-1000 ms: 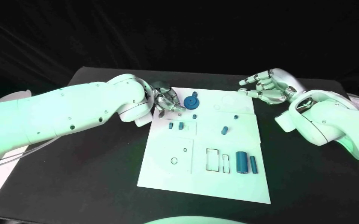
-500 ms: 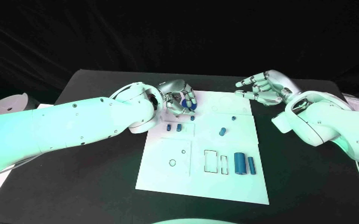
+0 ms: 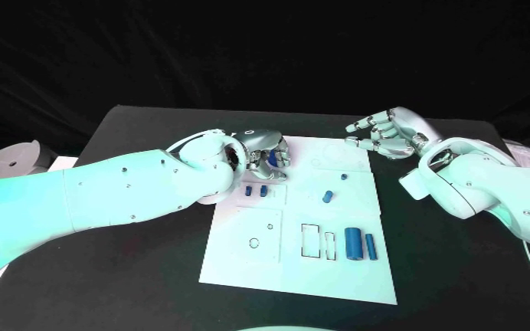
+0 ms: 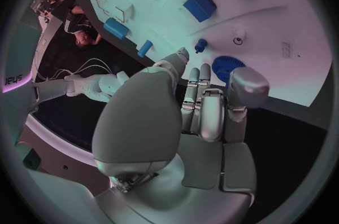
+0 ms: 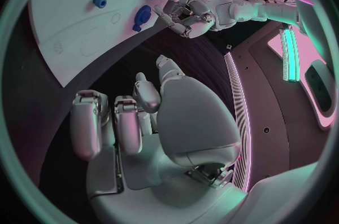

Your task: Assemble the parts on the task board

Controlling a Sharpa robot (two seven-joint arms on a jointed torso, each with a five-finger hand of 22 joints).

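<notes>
Slightly rightward and down went the left hand (image 3: 265,157) over the last second, over the board's (image 3: 254,270) far left corner, where it sat over the blue gear (image 4: 227,67). From its own wrist camera the fingers (image 4: 200,84) were curled down toward the board, their tips just beside the gear; whether they gripped it or merely touched it could not be told. The gear lay flat on the board near a small blue peg (image 4: 200,45).

Across the board, the right hand (image 3: 383,133) hovered off the far right corner, over the black table (image 3: 132,128), fingers apart and loosely bent, holding nothing.

Nearer than the left hand, two small blue parts (image 3: 256,190) lay side by side by the board's left edge. A short blue piece (image 3: 329,195) lay close to the board's middle, and a tiny one (image 3: 344,176) beyond it. Toward the near right stood a fat cylinder (image 3: 354,241) with a thin rod (image 3: 374,244) just beside it, next to two outlined slots (image 3: 319,239). Open white board ran along the near edge, and bare table flanked both long sides.
</notes>
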